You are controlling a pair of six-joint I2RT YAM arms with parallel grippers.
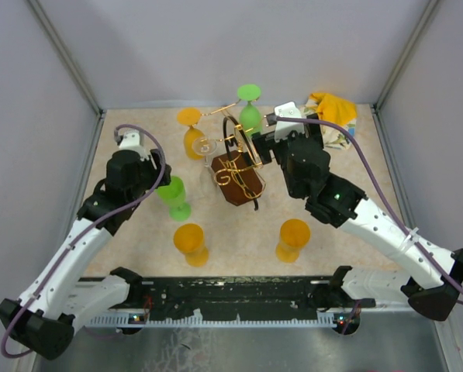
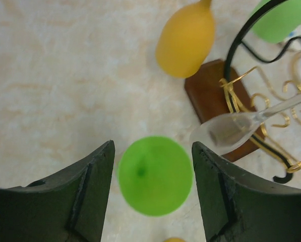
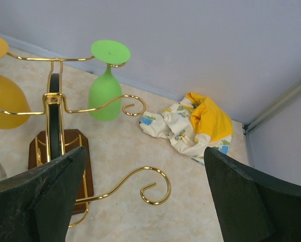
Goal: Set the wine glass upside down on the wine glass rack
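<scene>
The wine glass rack (image 1: 237, 177) stands mid-table, gold wire on a dark brown base (image 2: 208, 93). A green glass (image 1: 250, 108) and an orange glass (image 1: 192, 138) hang from it upside down. A clear glass (image 2: 225, 133) hangs from it upside down too. A green wine glass (image 1: 174, 197) stands on the table left of the rack. My left gripper (image 2: 153, 146) hovers open above it, with the glass's green round (image 2: 155, 175) between the fingers and a gap on each side. My right gripper (image 3: 145, 151) is open at the rack's right side. One gold curl (image 3: 151, 187) lies below its fingers.
Two orange glasses (image 1: 191, 244) (image 1: 293, 239) stand on the table near the front. A crumpled white and yellow cloth (image 1: 332, 115) lies in the back right corner. Grey walls close the table at the back and both sides.
</scene>
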